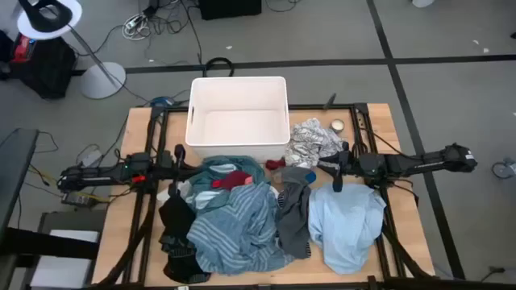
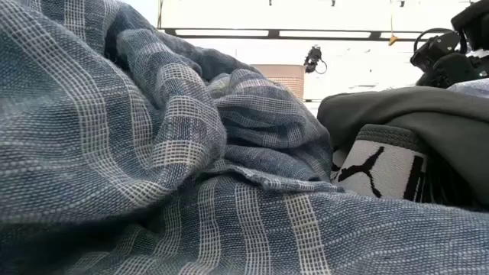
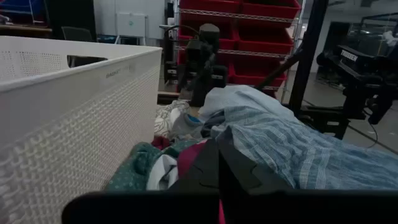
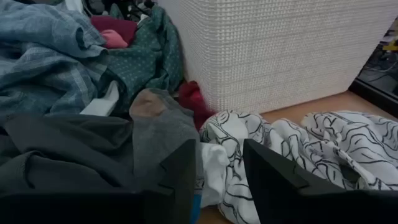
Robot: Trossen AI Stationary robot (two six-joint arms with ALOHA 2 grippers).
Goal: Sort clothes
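The clothes lie in a pile on the table's near half: a blue-striped garment, light blue, grey, black, teal, red and white-grey patterned. My left gripper is shut beside the tub's near left corner, level, pointing over the teal and red garments. My right gripper is open, low over where the grey garment meets the patterned one. I cannot tell whether it touches them.
A white plastic tub stands at the table's far middle, its wall close beside both grippers. A small round object lies at the far right. In the low view the striped garment fills the foreground.
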